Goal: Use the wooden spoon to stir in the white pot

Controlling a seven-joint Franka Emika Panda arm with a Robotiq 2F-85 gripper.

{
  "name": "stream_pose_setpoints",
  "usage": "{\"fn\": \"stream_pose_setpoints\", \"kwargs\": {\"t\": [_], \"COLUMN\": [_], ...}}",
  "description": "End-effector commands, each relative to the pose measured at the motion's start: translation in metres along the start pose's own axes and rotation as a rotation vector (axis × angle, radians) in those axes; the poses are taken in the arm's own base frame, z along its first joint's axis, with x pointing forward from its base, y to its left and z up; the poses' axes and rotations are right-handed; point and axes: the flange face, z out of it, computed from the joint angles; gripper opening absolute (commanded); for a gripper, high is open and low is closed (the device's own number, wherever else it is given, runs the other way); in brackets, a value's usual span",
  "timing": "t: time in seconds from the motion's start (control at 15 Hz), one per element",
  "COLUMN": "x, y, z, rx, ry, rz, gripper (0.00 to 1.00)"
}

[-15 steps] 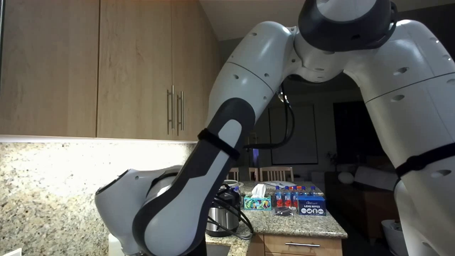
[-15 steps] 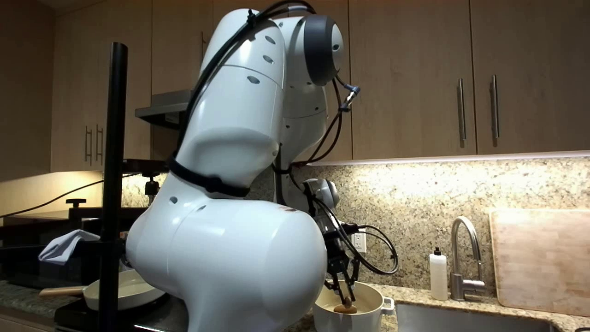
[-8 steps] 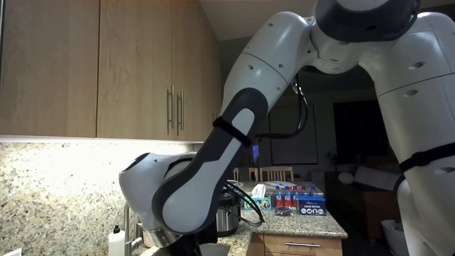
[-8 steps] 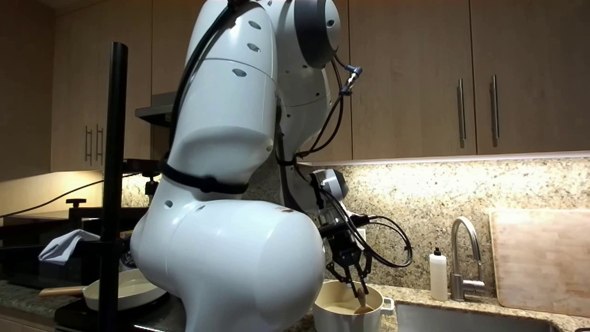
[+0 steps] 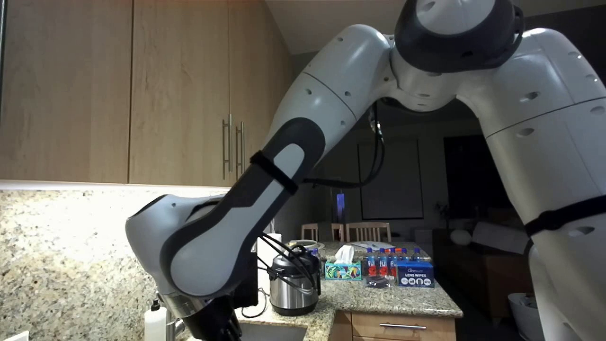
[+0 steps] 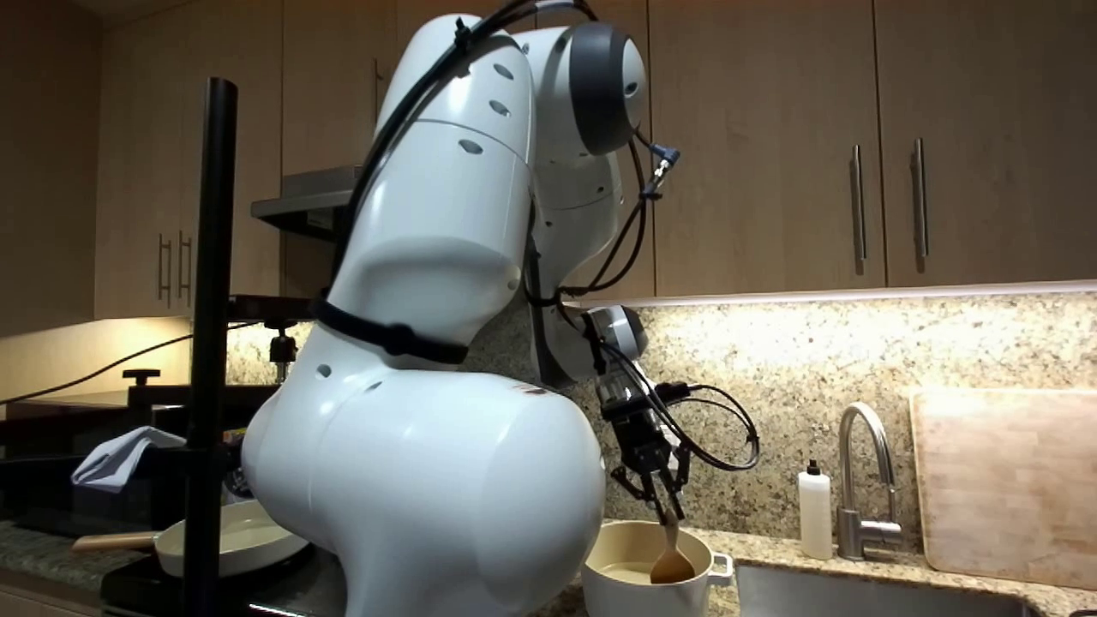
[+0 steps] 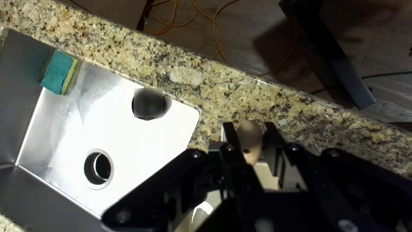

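Note:
The white pot [image 6: 643,598] stands on the counter left of the sink in an exterior view. My gripper [image 6: 670,518] is above the pot, pointing down, its fingers shut on the wooden spoon [image 6: 673,566]. The spoon hangs nearly upright, slightly tilted, with its bowl inside the pot near the right side; its lowest edge meets the near rim. In the wrist view the spoon's handle end [image 7: 250,137] with a small hole sits between the two black fingers [image 7: 249,126]. Part of the pot's pale inside [image 7: 265,175] shows behind them. Pot and spoon are out of view in an exterior view [image 5: 222,327], where only the gripper's top shows.
A steel sink [image 7: 128,154] with a sponge [image 7: 58,72] lies beside the pot. A faucet [image 6: 864,480], soap bottle [image 6: 815,512] and cutting board [image 6: 1003,480] stand at the back. A pan [image 6: 240,540] sits on the stove. A cooker [image 5: 294,289] stands on the counter.
My gripper, holding the spoon, has stayed over the pot, moving a little to the right and then up. The spoon has gone from low and tilted to nearly upright, and more of its bowl shows.

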Motion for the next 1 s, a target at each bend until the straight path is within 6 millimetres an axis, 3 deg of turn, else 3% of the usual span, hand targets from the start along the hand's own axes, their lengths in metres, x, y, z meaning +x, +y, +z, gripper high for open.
{"fn": "stream_pose_setpoints", "kwargs": {"t": [0.0, 0.27, 0.53, 0.93], "x": [0.033, 0.062, 0.078, 0.076], "y": [-0.001, -0.015, -0.033, -0.041], "z": [-0.009, -0.016, -0.021, -0.007], "rx": [0.018, 0.008, 0.003, 0.036], "ry": [-0.023, -0.037, -0.075, -0.121], "rz": [-0.067, -0.11, -0.171, -0.232], "gripper": [0.09, 0.09, 0.09, 0.09]}}
